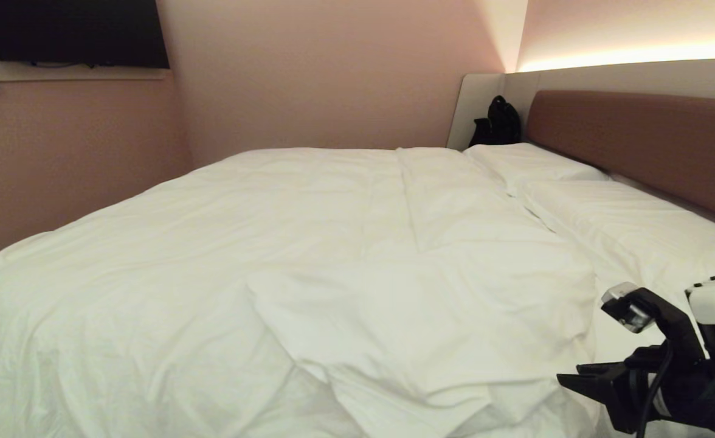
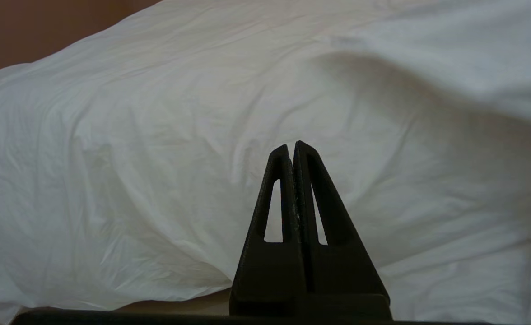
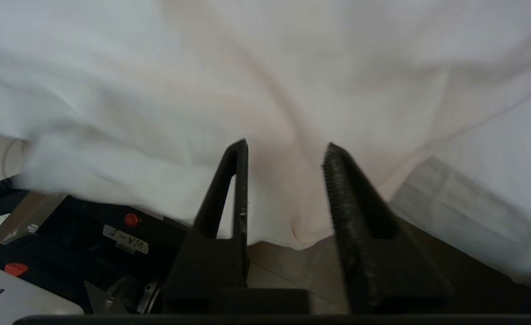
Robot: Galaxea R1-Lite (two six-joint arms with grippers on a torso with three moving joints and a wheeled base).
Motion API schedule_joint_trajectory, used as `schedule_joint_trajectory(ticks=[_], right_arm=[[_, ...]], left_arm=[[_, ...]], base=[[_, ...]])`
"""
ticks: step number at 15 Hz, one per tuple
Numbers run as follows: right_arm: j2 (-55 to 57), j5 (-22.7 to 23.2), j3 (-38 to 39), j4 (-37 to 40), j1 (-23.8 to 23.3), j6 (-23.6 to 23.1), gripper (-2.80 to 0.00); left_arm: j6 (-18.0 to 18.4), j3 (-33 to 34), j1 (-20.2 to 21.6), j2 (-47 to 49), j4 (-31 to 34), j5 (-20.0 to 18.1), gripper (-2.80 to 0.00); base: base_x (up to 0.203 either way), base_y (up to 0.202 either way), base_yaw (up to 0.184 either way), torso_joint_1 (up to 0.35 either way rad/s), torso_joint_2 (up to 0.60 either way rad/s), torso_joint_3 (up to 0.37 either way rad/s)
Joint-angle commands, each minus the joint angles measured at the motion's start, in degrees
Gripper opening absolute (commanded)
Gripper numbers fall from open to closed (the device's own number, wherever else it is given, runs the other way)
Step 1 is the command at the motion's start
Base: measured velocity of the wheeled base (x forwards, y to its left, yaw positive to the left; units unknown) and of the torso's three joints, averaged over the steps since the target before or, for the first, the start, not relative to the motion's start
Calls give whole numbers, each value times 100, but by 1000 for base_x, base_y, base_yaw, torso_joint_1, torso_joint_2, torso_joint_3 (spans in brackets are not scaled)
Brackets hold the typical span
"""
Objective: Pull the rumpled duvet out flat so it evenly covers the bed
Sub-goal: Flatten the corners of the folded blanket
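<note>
**Right tool poised at the duvet's near edge**

The duvet lies across the bed, a folded flap bunched near the front. The right tool, fingers apart and empty, points at the hanging edge directly ahead. The left tool, pressed together, sits farther off.

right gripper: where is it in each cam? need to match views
Head view: right gripper sits at the bottom right corner, by the near edge of the bed.
Left wrist view: not in it; only the left gripper, shut, facing the duvet.
Right wrist view: lower centre, fingers apart, pointing at hanging white fabric.
Shared landmark: the white duvet, in all three.
</note>
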Motion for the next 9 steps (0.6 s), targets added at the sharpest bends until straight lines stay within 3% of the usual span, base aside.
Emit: schedule_joint_trajectory(ticks=[1,5,9], right_arm=[[-600,18,152,20,32,-24,0],[-1220,41,25,31,420,-77,0],[-371,23,-500,7,526,-77,0]], left_arm=[[4,0,1,0,2,0,-280],[5,0,1,0,2,0,-280],[5,0,1,0,2,0,-280]], base=[[0,0,0,0,0,0],[0,0,0,0,0,0],[0,0,0,0,0,0]])
